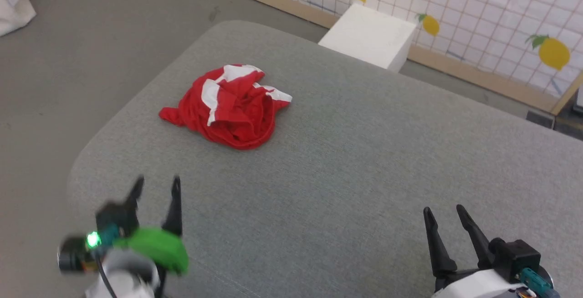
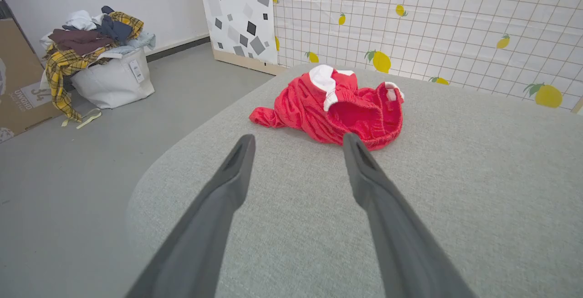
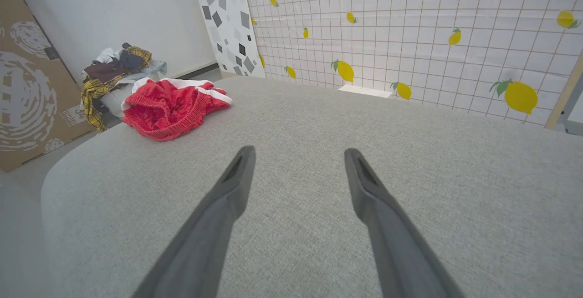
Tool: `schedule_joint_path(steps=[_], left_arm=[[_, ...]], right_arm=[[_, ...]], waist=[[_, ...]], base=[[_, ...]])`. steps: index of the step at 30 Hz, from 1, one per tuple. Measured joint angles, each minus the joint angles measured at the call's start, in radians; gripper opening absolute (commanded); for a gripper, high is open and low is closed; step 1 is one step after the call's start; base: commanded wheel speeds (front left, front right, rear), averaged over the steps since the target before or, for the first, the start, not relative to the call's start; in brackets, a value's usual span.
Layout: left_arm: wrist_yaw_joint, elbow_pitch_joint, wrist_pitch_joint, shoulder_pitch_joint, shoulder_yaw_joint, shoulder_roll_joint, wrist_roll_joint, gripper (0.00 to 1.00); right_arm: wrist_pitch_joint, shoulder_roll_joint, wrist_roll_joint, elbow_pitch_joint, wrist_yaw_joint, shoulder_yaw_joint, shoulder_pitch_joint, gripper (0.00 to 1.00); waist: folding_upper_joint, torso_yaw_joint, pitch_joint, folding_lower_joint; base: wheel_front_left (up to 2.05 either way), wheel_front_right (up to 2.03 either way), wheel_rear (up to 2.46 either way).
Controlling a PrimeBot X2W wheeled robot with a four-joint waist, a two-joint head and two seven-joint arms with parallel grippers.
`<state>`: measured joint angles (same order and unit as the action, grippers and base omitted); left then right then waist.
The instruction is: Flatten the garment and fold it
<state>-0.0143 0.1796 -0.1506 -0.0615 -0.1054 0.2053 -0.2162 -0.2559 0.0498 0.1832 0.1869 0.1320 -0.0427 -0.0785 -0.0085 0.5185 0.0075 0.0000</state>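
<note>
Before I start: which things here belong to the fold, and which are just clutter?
Job: crumpled red shorts, grey padded surface under them, left gripper and right gripper, jaws open.
Clutter: white block, laundry bag heaped with clothes, cardboard box.

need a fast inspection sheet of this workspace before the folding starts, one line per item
surface: grey padded surface, fabric-covered, with a rounded corner
job's things: red shorts in a crumpled heap with white stripes showing, toward the far left of the surface, not yet flattened or folded
clutter: nothing seen on the surface
end effectors: left end effector open, holding nothing, short of the shorts; right end effector open, holding nothing, well away from them
cables: dark lead at the left wrist
surroundings: white bag heaped with clothes and a cardboard box on the floor; white block; lemon-print wall
</note>
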Motion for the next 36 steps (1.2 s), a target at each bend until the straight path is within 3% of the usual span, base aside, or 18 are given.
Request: schedule_joint_path(steps=[6,12,16,22,26,34,35,36], left_arm=[[0.075,0.143,0.115,-0.265,0.028,0.053,-0.07,1.0],[0.11,0.361,0.297,-0.532,0.06,0.089,-0.174,1.0],[0.111,0.49,0.408,-0.662,0.078,0.116,-0.21,1.0],[0.084,0.635,0.495,-0.751,0.089,0.128,-0.241,1.0],[0.062,0.711,0.514,-0.766,0.078,0.127,-0.237,1.0],[0.063,0.8,0.492,-0.794,0.054,0.11,-0.234,1.0],[0.063,0.804,0.48,-0.798,0.053,0.11,-0.234,0.36],[0.063,0.807,0.452,-0.801,0.051,0.111,-0.232,0.21]], right_arm=[[0.011,0.0,-0.054,-0.01,0.0,0.012,0.045,1.0],[0.053,0.0,-0.11,-0.065,0.0,0.042,0.069,1.0],[0.082,0.0,-0.143,-0.117,0.0,0.069,0.078,1.0],[0.115,0.0,-0.168,-0.19,0.0,0.097,0.077,1.0],[0.127,0.0,-0.177,-0.227,0.0,0.105,0.076,1.0],[0.148,0.0,-0.184,-0.26,0.0,0.109,0.075,1.0],[0.148,0.0,-0.184,-0.26,0.0,0.108,0.075,1.0],[0.148,0.0,-0.184,-0.26,0.0,0.106,0.075,1.0]], waist=[[0.0,-0.041,0.055,0.0],[0.0,-0.097,0.133,0.0],[0.0,-0.142,0.194,0.0],[0.0,-0.207,0.281,0.0],[0.0,-0.242,0.336,0.0001],[0.0,-0.278,0.413,0.0001],[0.0001,-0.28,0.416,0.0001],[0.0,-0.282,0.417,0.0001]], base=[[0.0,0.0,0.0],[0.0,0.0,0.0],[0.0,0.0,0.0],[0.0,0.0,0.0],[0.0,0.0,0.0],[0.0,0.0,0.0],[0.0,0.0,0.0],[0.0,0.0,0.0]])
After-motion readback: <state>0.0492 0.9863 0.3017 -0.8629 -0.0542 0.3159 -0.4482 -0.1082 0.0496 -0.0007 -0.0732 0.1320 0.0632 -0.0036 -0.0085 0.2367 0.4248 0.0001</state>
